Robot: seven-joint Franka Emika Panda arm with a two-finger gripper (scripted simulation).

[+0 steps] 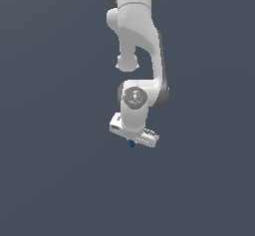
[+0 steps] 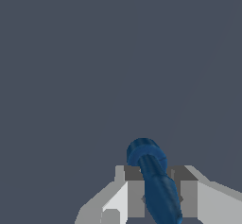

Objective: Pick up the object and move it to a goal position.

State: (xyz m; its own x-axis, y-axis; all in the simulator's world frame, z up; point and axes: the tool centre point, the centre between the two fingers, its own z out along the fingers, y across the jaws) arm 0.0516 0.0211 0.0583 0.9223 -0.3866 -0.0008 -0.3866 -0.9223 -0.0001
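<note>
Gripping the small dark blue rounded-head object [image 2: 153, 180], the white gripper [image 1: 132, 141] is clamped on it between both fingers (goal not visible). Carry should stay slow and level so the off-axis grasp doesn't slip.

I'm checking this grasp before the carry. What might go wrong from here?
The dark blue object is long and sits slanted between the fingers, its rounded head sticking out past them, so it might pivot or slip in transit. In the exterior view only a speck shows under the gripper, so a slip would be hard to notice.
</note>
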